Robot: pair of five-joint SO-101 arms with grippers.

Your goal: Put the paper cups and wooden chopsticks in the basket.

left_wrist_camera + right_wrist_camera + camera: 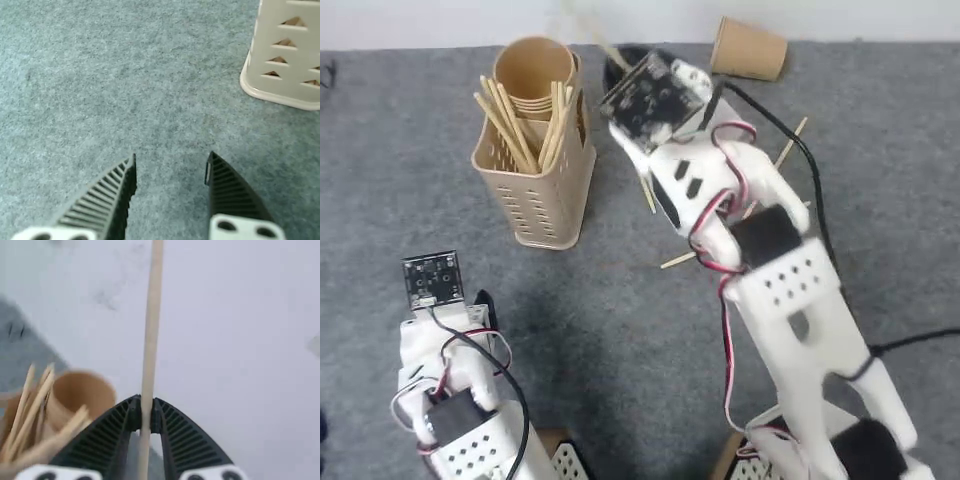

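One chopstick (pixel 151 315) is clamped tight in your right gripper (pixel 145 410). It sticks out far past the fingertips and also goes back between the fingers. Just beside this gripper, to its left, stands the basket (pixel 535 190), with stacked paper cups (pixel 532 68) and several chopsticks (pixel 510 120) already inside. To the right of the same gripper, near it, one paper cup (pixel 748 48) lies on its side on the grey carpet (pixel 620 330). A few loose chopsticks (pixel 678 260) lie behind this gripper, beside and partly under the right arm (pixel 790 290). Your left gripper (pixel 170 162) hangs low over bare carpet with its fingers (pixel 112 195) apart. The basket is ahead of it, a little to the right.
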